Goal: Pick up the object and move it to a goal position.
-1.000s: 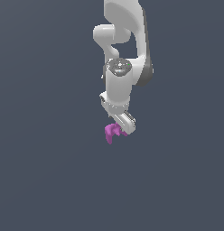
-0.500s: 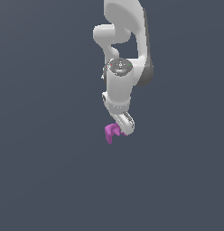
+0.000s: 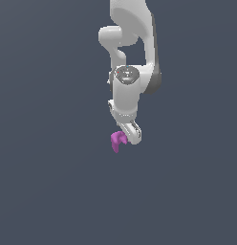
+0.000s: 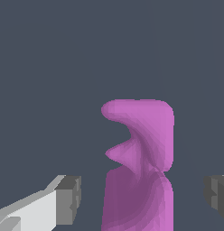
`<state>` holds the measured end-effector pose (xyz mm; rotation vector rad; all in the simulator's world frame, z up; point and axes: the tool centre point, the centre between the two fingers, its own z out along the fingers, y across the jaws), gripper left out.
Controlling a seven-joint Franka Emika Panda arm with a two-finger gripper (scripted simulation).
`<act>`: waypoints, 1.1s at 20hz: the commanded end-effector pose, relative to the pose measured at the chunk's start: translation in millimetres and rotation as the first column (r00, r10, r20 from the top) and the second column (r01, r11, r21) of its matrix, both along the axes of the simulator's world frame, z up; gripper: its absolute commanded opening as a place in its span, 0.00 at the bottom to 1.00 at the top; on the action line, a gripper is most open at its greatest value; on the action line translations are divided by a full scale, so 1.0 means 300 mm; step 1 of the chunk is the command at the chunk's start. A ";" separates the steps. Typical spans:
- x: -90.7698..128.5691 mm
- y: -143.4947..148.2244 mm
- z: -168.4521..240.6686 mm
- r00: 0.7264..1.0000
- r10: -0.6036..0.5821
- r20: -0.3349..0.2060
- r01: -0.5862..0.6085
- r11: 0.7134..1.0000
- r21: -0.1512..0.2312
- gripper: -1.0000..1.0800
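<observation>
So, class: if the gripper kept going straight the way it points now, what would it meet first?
Most likely the purple object. In the wrist view it stands between the open fingers, with a gap on each side. The gripper hangs right beside it; depth is hard to judge.

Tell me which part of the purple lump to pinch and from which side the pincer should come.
Pinch the purple lump across its thicker lower body, below the notch, where the flanks look straighter. The overhanging upper lobe would probably slip. Keep coming down from above as the pincer is now: in the wrist view its pads stand apart either side of that body, not touching it.
</observation>
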<state>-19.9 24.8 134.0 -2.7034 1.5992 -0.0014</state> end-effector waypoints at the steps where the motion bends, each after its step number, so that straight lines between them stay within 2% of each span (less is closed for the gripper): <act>1: -0.003 0.000 -0.041 1.000 -0.001 -0.001 0.001 1.000 0.000 0.96; 10: -0.001 0.001 -0.128 1.000 -0.003 -0.001 0.003 1.000 -0.001 0.96; 11: -0.001 0.001 -0.128 1.000 -0.003 -0.001 0.003 1.000 -0.001 0.00; 22: -0.001 0.001 -0.127 1.000 -0.003 -0.001 0.003 1.000 -0.001 0.00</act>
